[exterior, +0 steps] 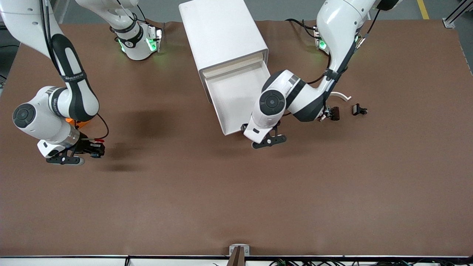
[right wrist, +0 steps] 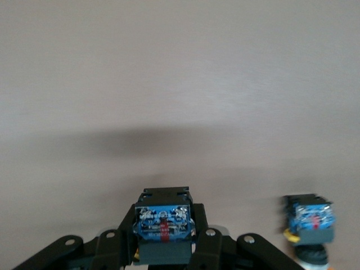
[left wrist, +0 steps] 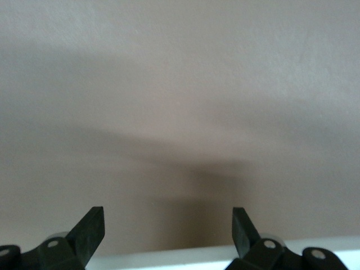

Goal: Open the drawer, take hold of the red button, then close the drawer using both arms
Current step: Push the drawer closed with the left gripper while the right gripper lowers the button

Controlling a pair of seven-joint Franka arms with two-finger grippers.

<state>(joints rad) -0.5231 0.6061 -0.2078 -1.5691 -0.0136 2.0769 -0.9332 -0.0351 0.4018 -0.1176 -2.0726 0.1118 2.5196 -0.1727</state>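
My right gripper (exterior: pixel 92 148) is shut on the button (exterior: pixel 97 142), whose red cap points toward the drawer; it hangs low over the table at the right arm's end. In the right wrist view the button's dark body with its blue label (right wrist: pixel 162 224) sits between the fingers of the right gripper (right wrist: pixel 164 236). The white drawer (exterior: pixel 236 96) stands pulled out of its white cabinet (exterior: pixel 221 33) and looks empty. My left gripper (exterior: pixel 269 141) is open at the drawer's front edge. In the left wrist view the left gripper (left wrist: pixel 167 228) holds nothing, with the white drawer rim (left wrist: pixel 191 257) just below its fingers.
A like button with a yellow side mark shows beside the held one in the right wrist view. An orange cube (exterior: pixel 78 123) is partly hidden under the right arm. Two small dark parts (exterior: pixel 334 113) (exterior: pixel 359 109) and a white curved piece (exterior: pixel 342 96) lie toward the left arm's end.
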